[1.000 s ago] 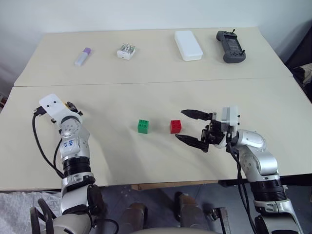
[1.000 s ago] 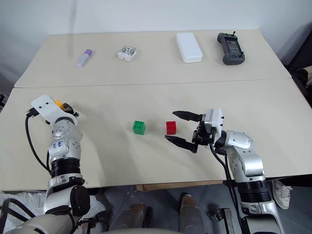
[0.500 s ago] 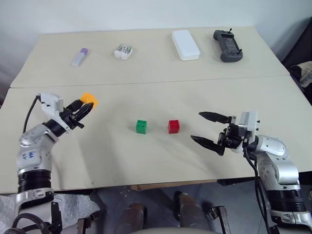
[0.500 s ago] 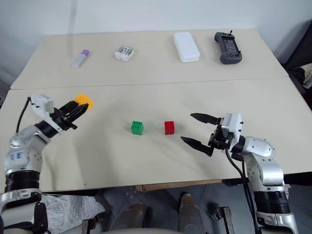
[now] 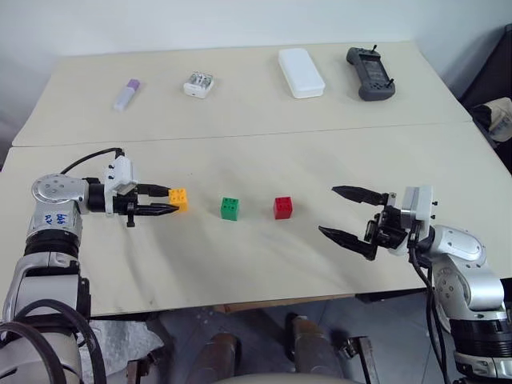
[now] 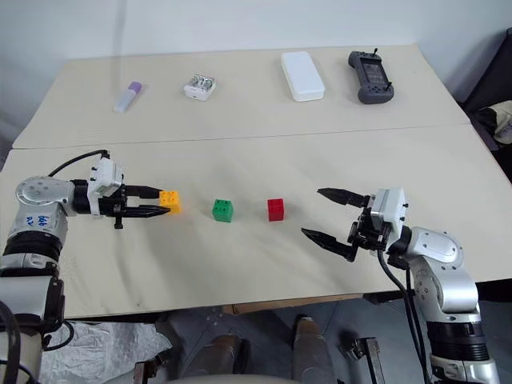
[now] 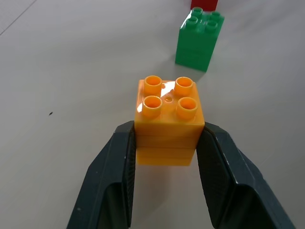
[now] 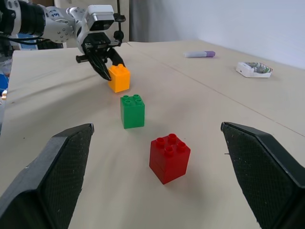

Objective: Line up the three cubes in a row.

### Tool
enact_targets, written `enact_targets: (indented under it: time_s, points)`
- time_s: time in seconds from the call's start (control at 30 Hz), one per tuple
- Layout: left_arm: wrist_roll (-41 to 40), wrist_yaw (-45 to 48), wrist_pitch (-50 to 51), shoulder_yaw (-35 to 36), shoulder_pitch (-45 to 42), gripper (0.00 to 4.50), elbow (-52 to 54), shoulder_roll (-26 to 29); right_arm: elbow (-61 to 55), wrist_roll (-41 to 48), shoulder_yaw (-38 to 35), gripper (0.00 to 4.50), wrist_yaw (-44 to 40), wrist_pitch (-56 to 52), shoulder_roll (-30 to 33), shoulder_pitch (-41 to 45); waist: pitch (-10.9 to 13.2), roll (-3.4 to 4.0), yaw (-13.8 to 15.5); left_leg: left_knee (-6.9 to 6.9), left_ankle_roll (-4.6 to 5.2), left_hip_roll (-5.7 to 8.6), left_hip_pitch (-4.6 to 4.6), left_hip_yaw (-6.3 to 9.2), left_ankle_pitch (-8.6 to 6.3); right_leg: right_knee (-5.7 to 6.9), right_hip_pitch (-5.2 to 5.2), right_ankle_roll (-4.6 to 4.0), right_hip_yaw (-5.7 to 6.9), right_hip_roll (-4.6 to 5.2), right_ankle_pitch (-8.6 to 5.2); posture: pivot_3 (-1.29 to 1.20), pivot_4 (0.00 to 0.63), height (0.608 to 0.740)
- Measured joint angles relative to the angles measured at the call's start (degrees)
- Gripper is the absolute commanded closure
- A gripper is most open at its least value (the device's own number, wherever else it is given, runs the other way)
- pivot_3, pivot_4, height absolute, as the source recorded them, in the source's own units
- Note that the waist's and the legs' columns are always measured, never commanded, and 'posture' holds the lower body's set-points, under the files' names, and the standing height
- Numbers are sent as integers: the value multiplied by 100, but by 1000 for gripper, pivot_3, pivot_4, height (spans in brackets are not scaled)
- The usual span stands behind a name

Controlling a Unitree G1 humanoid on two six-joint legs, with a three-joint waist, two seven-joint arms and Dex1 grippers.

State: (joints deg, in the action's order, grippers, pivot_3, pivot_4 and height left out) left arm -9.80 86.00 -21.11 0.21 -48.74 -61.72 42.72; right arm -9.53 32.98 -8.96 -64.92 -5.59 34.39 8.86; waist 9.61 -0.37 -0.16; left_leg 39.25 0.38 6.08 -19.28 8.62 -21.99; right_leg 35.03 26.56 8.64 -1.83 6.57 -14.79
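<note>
Orange-yellow cube [image 5: 178, 198] is now brought in by left gripper [image 5: 171, 200], clamped between its fingers, low over worktop [image 5: 240, 264], just left of green cube [image 5: 230, 208]. Red cube [image 5: 283, 208] sits right of green. Right gripper [image 5: 350, 214] is pulled back right, spread wide, empty. Row is judged nearly formed; release remains.

Two beige tables set edge to edge: the near table [image 5: 240, 256] and the far table [image 5: 240, 100], meeting at a seam across the scene. On the near table stand a green cube [image 5: 230, 208] and a red cube [image 5: 282, 208], near each other, studs upward. Along the far table lie, from the robot's left to right, a small tube with a purple cap [image 5: 126, 93], a small white-grey device [image 5: 198, 84], a white oblong case [image 5: 301, 73] and a dark handheld controller [image 5: 368, 74], well apart.
</note>
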Motion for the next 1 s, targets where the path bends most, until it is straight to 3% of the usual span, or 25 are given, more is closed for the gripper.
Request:
enact_targets:
  time_s: [0.17, 0.5, 0.67, 0.77, 1.0]
  points:
    - [120, 6, -295, -73, -103, 3046, -326, -125, -53, 20, -39, 0, 23, -74, 76, -25, 0, 0, 4, 3, 0, -1, 0, 0, 0, 4, 0, 0, 0, 0, 0, 0, 150, 740]
    - [30, 6, -207, -59, -27, 19, -377, -85, -53, 16, -28, 0, -10, -97, 77, -17, 0, 0, -11, 5, 0, -4, 0, 0, 0, 6, 1, 0, -2, -2, 0, 0, 150, 740]
    - [-498, 6, 139, 283, 617, 19, 391, 255, 17, 14, -38, 0, -187, -72, 178, -59, 0, 0, -58, 0, 0, -10, -1, 0, 0, 5, 3, 0, -3, -3, 0, 0, 150, 740]
    - [-1210, 5, 554, 967, 1925, 19, 1685, 705, 207, 103, -227, 0, -544, -45, 383, -228, 7, 12, -138, -7, 8, -11, 2, 0, -5, 2, 5, -2, -3, -2, -1, 0, 150, 740]
    - [-2169, -373, 1669, 2073, 3774, 19, 3722, 757, 666, 349, -307, 0, -1063, -40, 462, 250, 11, 18, -114, 4, 6, -16, 8, -5, -5, 3, -3, -2, -7, -1, 0, 0, 150, 740]
